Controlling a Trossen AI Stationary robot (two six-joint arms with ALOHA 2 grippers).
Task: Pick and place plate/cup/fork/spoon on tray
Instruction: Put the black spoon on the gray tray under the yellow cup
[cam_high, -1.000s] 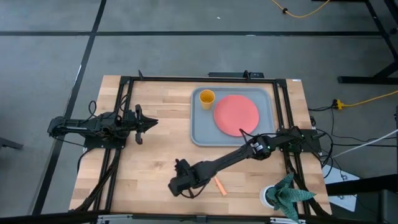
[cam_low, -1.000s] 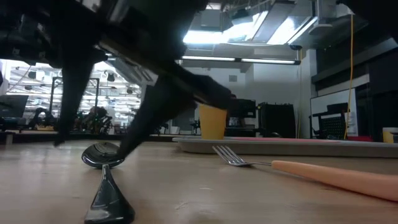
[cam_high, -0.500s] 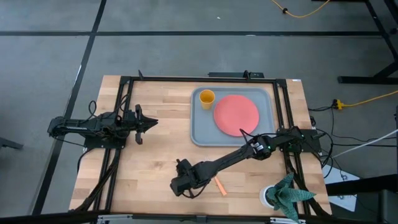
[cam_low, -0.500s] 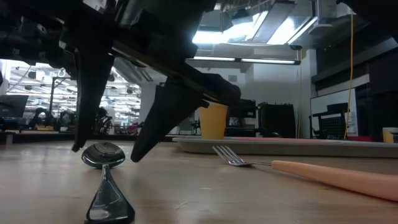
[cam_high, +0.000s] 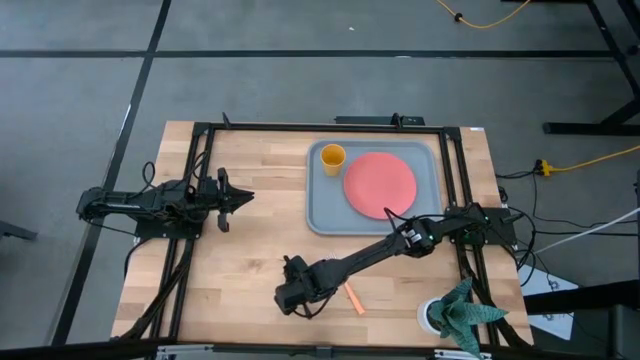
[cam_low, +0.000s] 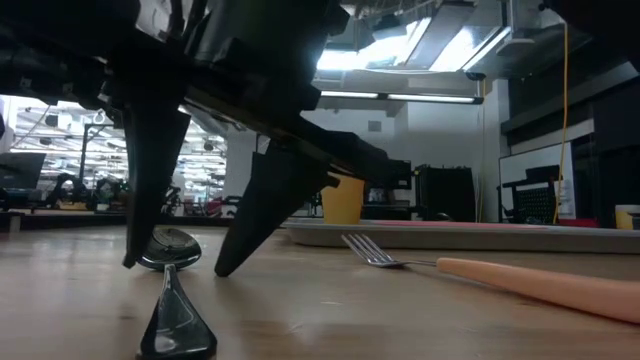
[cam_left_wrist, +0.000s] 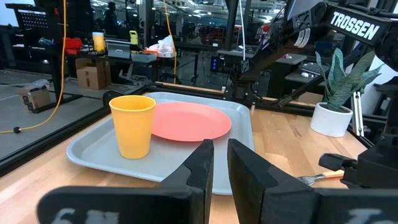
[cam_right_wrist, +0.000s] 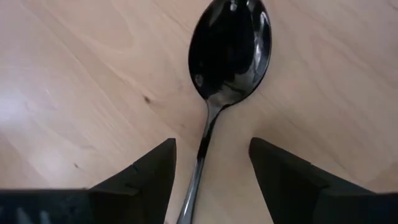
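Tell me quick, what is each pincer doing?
Left pincer: shut, holding nothing.
Right pincer: open, straddling the spoon handle.

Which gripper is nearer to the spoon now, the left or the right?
Right. The right gripper is open, its fingers on either side of the spoon handle. The left gripper waits far off, across the table.

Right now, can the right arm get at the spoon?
Probably yes. The right gripper is open, its fingers either side of the spoon handle, tips near the table. Nothing lies between them; the fork is off to the side.
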